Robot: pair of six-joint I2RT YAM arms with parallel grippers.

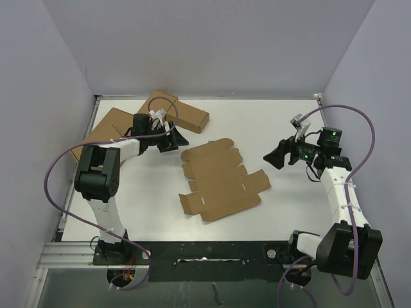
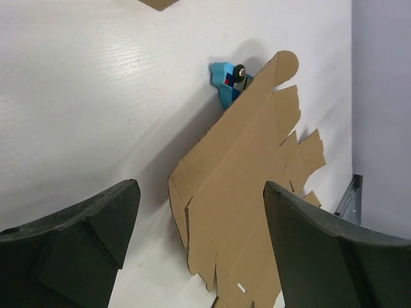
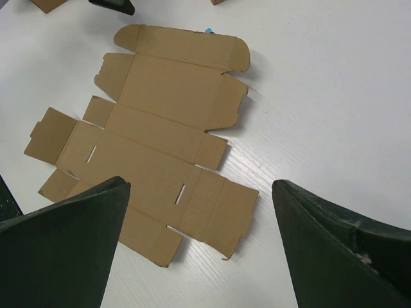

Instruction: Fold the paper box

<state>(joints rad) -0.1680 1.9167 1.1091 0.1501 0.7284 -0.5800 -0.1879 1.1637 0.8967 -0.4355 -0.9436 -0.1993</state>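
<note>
1. Box. The box (image 1: 221, 186) is an unfolded die-cut sheet of brown cardboard. It lies flat near the middle of the worktop (image 1: 289, 212), between the two arms. Its rounded flaps point toward the far edge and its smaller tabs toward the sides. Two narrow slots show in the panels in the right wrist view (image 3: 154, 135). No panel is raised in that view. In the left wrist view the sheet (image 2: 244, 186) fills the lower centre of the frame.

2. Left tool. The left tool (image 1: 174, 140) is just beside the far-left corner of the box. Its jaws are spread and nothing sits between them (image 2: 199, 186). Contact with the box cannot be confirmed.

3. Right tool. The right tool (image 1: 270, 157) is to the right of the box, apart from it, and faces it. Its jaws are spread wide and empty (image 3: 199, 186).

4. Other items. Brown cartons (image 1: 186, 114) are grouped at the far-left corner of the worktop, partly behind the left arm. A small blue item (image 2: 228, 80) lies against the far edge of the box, by a rounded flap.
</note>
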